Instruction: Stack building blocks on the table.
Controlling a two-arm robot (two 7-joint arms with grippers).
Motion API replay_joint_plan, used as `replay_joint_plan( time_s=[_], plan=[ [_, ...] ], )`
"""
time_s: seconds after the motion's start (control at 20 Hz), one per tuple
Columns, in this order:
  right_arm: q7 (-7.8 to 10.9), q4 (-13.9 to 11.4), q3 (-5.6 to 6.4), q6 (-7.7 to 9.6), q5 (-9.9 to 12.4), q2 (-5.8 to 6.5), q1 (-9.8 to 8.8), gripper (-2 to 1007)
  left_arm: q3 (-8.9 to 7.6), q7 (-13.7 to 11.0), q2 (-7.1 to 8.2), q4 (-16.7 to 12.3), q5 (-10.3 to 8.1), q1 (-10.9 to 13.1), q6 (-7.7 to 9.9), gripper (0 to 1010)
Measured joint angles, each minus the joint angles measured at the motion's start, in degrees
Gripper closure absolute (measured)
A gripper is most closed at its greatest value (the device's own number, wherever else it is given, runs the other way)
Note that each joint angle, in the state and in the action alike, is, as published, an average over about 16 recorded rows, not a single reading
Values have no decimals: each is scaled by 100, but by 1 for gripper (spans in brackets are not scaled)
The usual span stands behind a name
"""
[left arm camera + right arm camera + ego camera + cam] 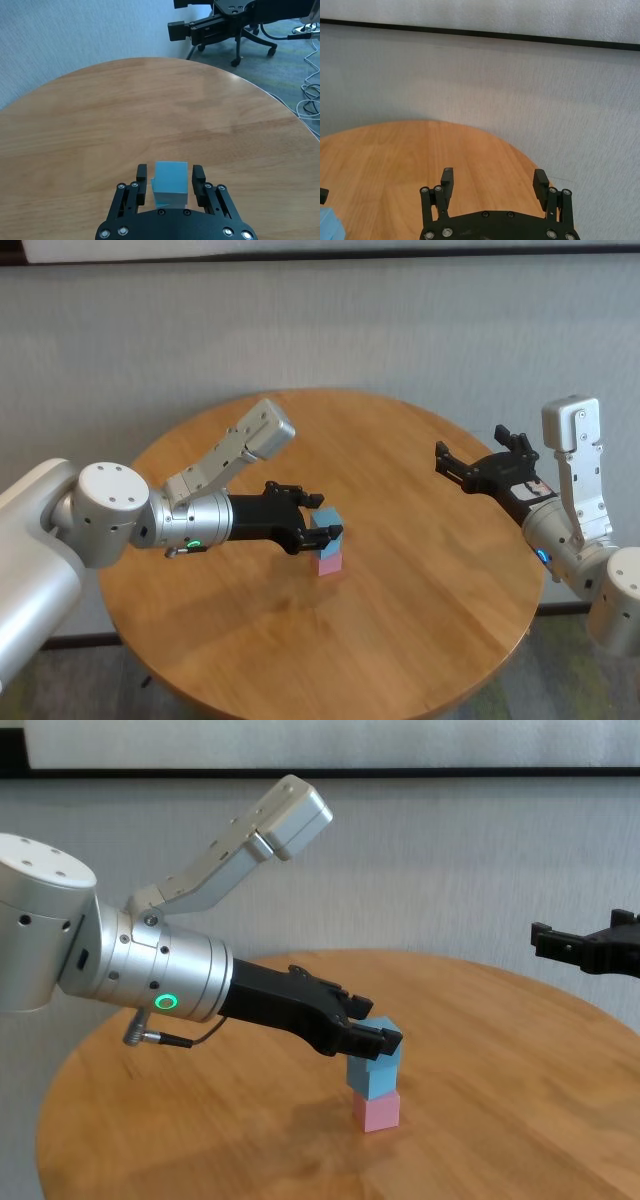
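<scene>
A stack of building blocks stands near the middle of the table (400, 620). A pink cube (375, 1112) is at the bottom, with a light blue cube (369, 1078) on it. A second light blue cube (171, 181) sits on top. My left gripper (171, 179) reaches in level from the left, its fingers (199, 176) flanking the top cube. It is slightly open, with a thin gap showing on each side of the cube. My right gripper (478, 448) hovers open and empty over the table's right rim.
The round table's edge (600, 1020) curves close behind and to the right. A grey wall stands behind it. An office chair base (250, 47) and cables (310, 95) lie on the floor beyond the right edge.
</scene>
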Motion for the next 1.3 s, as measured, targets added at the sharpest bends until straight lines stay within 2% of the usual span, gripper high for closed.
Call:
replay_joint_plan(
  time_s=[0.3,0.65,0.95,1.3],
  plan=[
    [0,0,0,0,0,0,0,2,-49,64,61,-144,3,25,12,261],
    [0,0,0,0,0,0,0,1,-208,202,233,-378,-28,97,36,85],
    [0,0,0,0,0,0,0,1,-430,342,404,-371,-97,178,-12,18],
    [0,0,0,0,0,0,0,1,-740,510,561,-87,-196,311,-153,9]
  ],
)
